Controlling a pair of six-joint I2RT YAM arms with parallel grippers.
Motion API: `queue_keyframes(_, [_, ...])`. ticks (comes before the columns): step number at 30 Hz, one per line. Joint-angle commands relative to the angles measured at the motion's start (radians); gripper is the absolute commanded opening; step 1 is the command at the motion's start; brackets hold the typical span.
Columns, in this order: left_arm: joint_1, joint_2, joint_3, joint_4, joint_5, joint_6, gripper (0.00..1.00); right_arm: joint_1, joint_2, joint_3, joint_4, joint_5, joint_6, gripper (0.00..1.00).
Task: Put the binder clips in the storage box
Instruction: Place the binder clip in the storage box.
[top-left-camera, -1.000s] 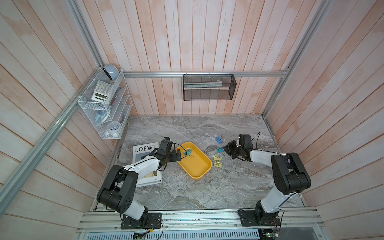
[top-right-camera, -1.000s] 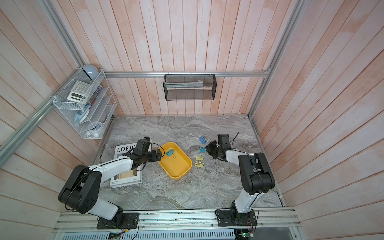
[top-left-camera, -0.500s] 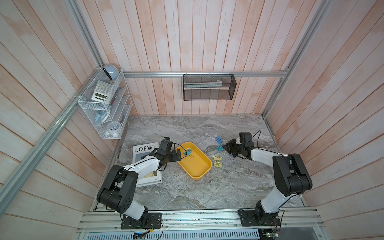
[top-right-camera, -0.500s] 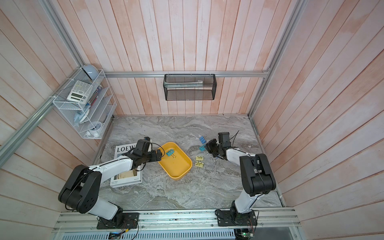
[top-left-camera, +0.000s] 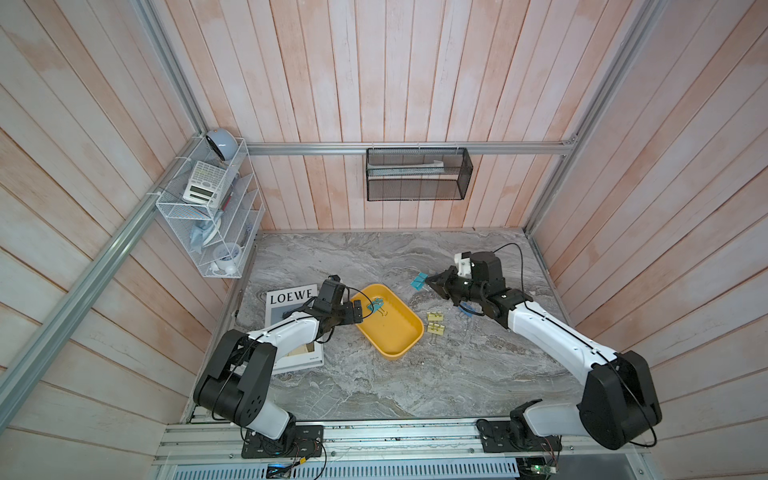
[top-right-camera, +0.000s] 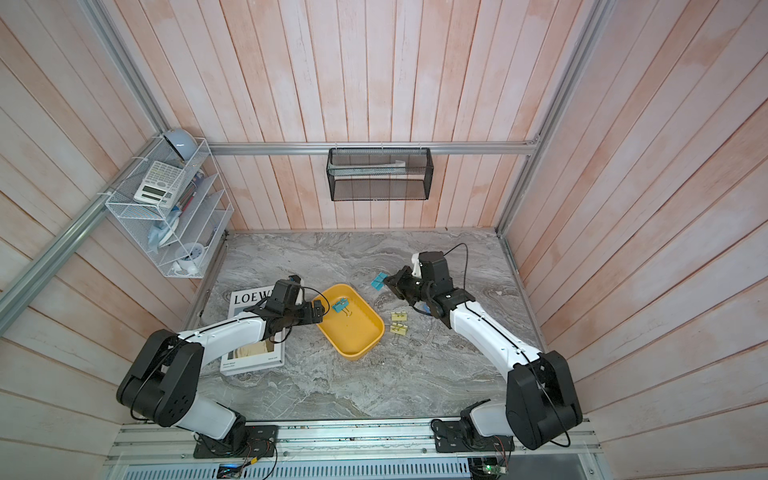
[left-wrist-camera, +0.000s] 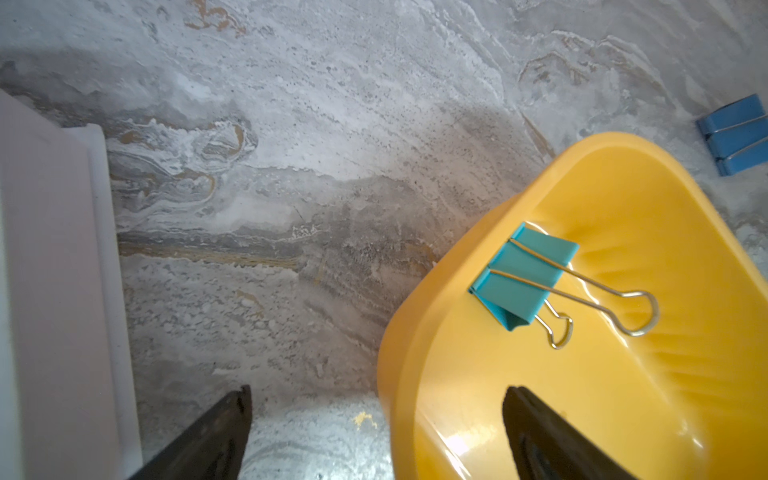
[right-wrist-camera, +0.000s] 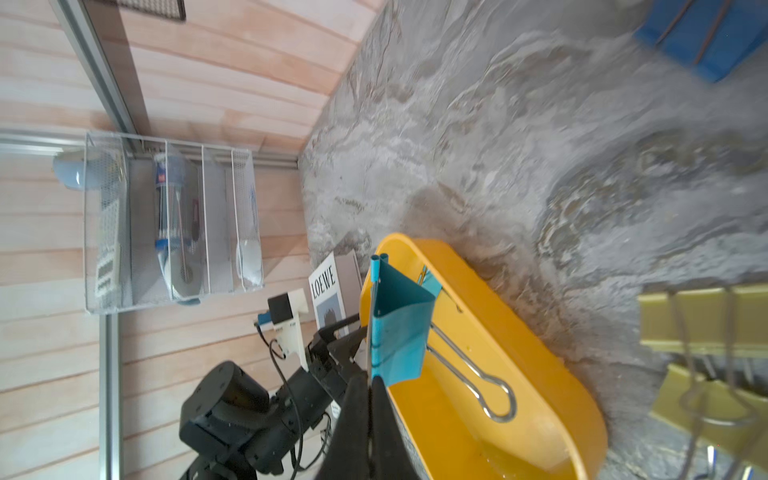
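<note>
Right end effector (top-left-camera: 429, 284), clamped shut on a teal clip (right-wrist-camera: 401, 328), is swinging it off the counter (top-left-camera: 374, 395) toward the box (top-left-camera: 392, 354); it is probably needing rim clearance before letting go beside the other teal clip (left-wrist-camera: 525, 278) lying inside, left end effector (left-wrist-camera: 377, 392) hovering wide open.

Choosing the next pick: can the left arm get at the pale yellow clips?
Probably yes: only the storage box lies between the open left end effector and the uncovered pale yellow clips.

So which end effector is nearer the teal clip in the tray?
Left. Left end effector: open, right beside the teal clip. Right end effector: outside the tray, gripping another clip.
</note>
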Motion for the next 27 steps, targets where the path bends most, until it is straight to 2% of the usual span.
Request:
queue_keyframes(1, [0.007,0.009,-0.014,0.026,0.018,-0.013,1.00,0.081,0.038,-0.012,-0.033,0.043,-0.005,0.00])
queue_keyframes(12, [0.006,-0.002,-0.013,0.020,0.018,-0.015,1.00,0.215,0.158,-0.029,0.054,0.092,0.031,0.00])
queue_keyframes(17, [0.006,0.003,-0.013,0.024,0.023,-0.018,1.00,0.230,0.217,-0.050,0.122,0.107,0.064,0.00])
queue_keyframes(27, [0.006,0.005,-0.012,0.022,0.027,-0.013,1.00,0.232,0.377,0.044,0.147,0.124,0.073,0.00])
